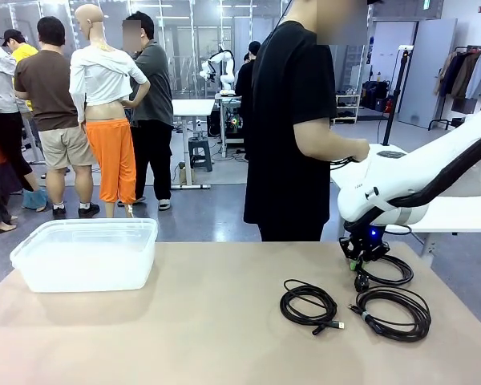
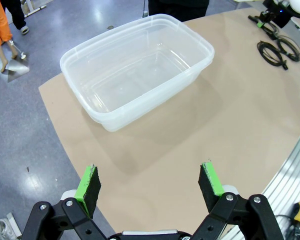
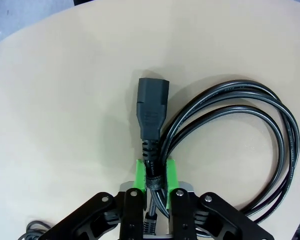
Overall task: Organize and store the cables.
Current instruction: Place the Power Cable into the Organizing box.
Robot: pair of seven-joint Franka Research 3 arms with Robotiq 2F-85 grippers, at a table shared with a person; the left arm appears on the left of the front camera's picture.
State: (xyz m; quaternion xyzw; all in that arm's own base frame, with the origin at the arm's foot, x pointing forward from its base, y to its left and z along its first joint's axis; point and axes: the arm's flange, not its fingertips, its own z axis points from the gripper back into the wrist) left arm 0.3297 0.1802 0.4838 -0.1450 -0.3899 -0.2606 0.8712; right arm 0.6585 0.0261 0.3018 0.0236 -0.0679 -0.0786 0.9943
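Observation:
Three coiled black cables lie on the right part of the table: one (image 1: 308,304) near the middle, one (image 1: 391,313) to its right, and one (image 1: 389,270) farther back. My right gripper (image 1: 355,258) is down on that far cable. In the right wrist view the right gripper (image 3: 155,172) is shut on the cable (image 3: 230,112) just behind its black plug (image 3: 151,107). The left gripper (image 2: 149,182) hangs open and empty above the table's left corner, with the clear plastic bin (image 2: 135,67) ahead of it.
The clear bin (image 1: 86,254) stands on the table's left side. A person in black (image 1: 297,120) stands at the far edge holding another cable end. A white table (image 1: 457,208) is behind on the right. Bare tabletop lies between bin and cables.

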